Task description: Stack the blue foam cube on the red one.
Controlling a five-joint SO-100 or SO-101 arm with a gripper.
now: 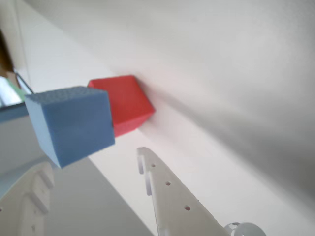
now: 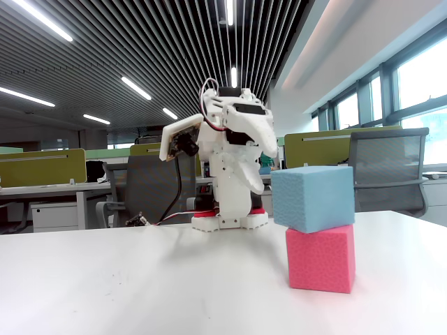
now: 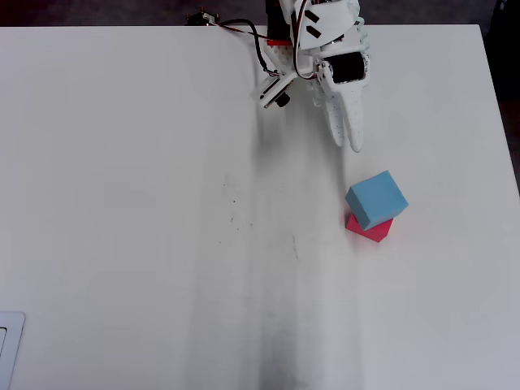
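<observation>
The blue foam cube (image 2: 312,197) rests on top of the red one (image 2: 321,258), a hot pink cube standing on the white table. The blue cube is turned a little and overhangs to the left in the fixed view. In the overhead view the blue cube (image 3: 376,199) covers most of the pink cube (image 3: 372,231). My gripper (image 3: 348,142) is mostly shut and empty, pulled back near the arm's base, apart from the stack. In the wrist view the blue cube (image 1: 71,123) and pink cube (image 1: 127,101) show beyond my fingertips (image 1: 93,162).
The arm's base (image 2: 230,216) stands at the table's far edge, with wires (image 3: 236,28) beside it. A pale flat object (image 3: 8,345) lies at the overhead view's lower left edge. The table's right edge (image 3: 497,162) runs close to the stack.
</observation>
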